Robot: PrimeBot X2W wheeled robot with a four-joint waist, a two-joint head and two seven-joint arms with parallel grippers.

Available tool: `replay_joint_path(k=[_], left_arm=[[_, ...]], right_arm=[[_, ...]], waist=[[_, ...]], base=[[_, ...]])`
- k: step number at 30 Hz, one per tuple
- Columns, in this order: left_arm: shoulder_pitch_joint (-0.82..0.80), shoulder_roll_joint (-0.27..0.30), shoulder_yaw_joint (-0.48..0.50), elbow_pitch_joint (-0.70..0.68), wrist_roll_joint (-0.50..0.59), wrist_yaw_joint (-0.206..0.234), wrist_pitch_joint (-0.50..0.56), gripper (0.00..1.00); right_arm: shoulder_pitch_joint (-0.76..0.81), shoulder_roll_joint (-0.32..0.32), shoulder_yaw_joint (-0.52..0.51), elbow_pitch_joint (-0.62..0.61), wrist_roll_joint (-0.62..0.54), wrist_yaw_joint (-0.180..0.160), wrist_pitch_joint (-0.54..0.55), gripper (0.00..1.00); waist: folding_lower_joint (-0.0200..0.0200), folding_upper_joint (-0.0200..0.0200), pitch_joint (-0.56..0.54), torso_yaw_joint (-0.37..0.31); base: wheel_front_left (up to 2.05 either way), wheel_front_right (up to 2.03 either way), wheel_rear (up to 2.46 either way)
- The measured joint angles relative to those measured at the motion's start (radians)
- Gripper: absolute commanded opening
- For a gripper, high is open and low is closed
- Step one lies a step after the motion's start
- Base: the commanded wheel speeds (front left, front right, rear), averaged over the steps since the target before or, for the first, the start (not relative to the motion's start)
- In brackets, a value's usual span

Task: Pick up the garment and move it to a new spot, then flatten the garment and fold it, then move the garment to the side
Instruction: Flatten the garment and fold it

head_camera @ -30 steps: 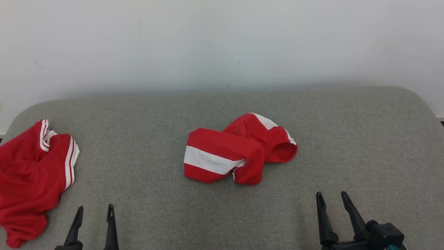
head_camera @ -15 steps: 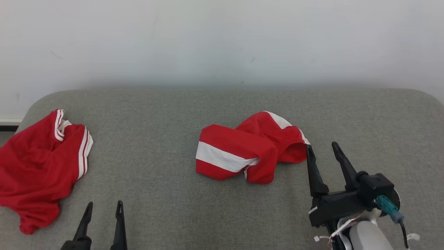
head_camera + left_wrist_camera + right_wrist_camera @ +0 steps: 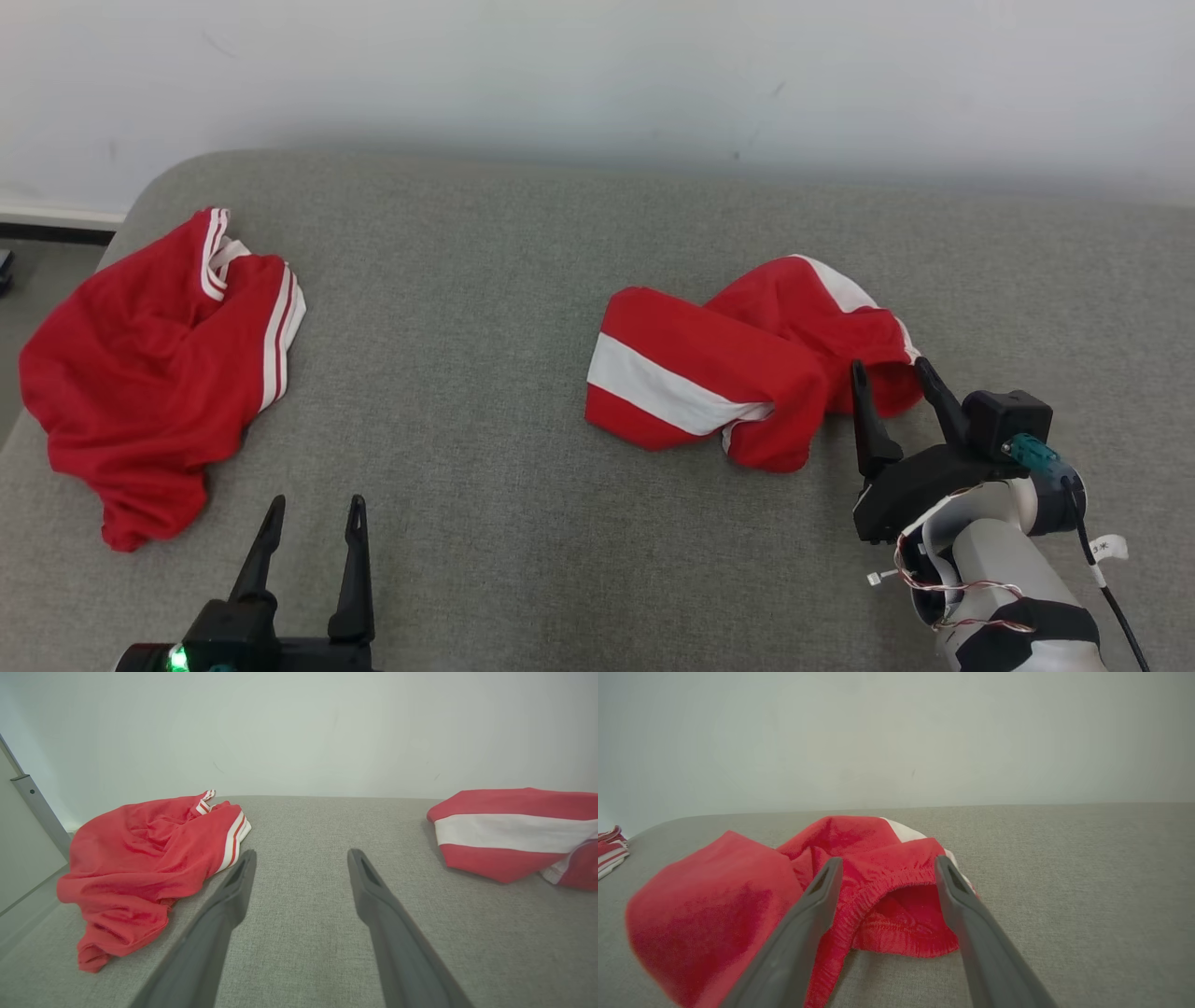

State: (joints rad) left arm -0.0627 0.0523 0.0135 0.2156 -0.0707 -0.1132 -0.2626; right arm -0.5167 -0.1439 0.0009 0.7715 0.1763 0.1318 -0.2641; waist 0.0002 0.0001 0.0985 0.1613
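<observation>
since the right pincer (image 3: 887, 371) stands with its jaws spread wide and nothing between them, the step in hand looks like the first grasp on the garment (image 3: 709, 369), a crumpled red piece with a broad white band lying near the middle of the grey cushion (image 3: 467, 392). in the right wrist view the two fingers straddle the gathered elastic hem (image 3: 896, 882) at the garment's right end, where the cloth gapes open; whether the tips already touch it i cannot tell. a good grasp would likely sink a little lower, so one finger slips into that opening and the other stays outside, then close on the thick hem rather than on a loose top fold that could slide free. lifting straight up until the whole bundle hangs clear should keep it from dragging. the left pincer (image 3: 316, 506) is also wide open and empty, near the front edge and well apart from the garment; it sits nearer a second red garment (image 3: 149, 364) with thin white stripes at the left end, which is best left alone.
</observation>
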Motion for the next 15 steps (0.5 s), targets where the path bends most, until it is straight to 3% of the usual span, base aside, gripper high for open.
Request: replay_joint_path(k=[13, 14, 15], left_arm=[[-0.064, -0.001, -0.057, 0.004, -0.041, 0.018, 0.0, 1.0], [-0.067, -0.001, -0.062, 0.005, -0.044, 0.02, 0.0, 1.0], [-0.068, -0.001, -0.065, 0.006, -0.046, 0.021, 0.0, 1.0]], right_arm=[[-0.106, -0.009, -0.022, 0.18, 0.039, 0.0, 0.0, 1.0], [-0.11, -0.007, -0.023, 0.183, 0.049, 0.0, 0.0, 0.28], [-0.115, -0.009, -0.022, 0.18, 0.052, 0.0, 0.0, 0.0]], waist=[[-0.0001, 0.0001, 0.085, 0.071], [-0.0001, 0.0001, 0.089, 0.076], [0.0, 0.0001, 0.091, 0.081]], base=[[0.0, 0.0, 0.0], [0.0, 0.0, 0.0], [0.0, 0.0, 0.0]])
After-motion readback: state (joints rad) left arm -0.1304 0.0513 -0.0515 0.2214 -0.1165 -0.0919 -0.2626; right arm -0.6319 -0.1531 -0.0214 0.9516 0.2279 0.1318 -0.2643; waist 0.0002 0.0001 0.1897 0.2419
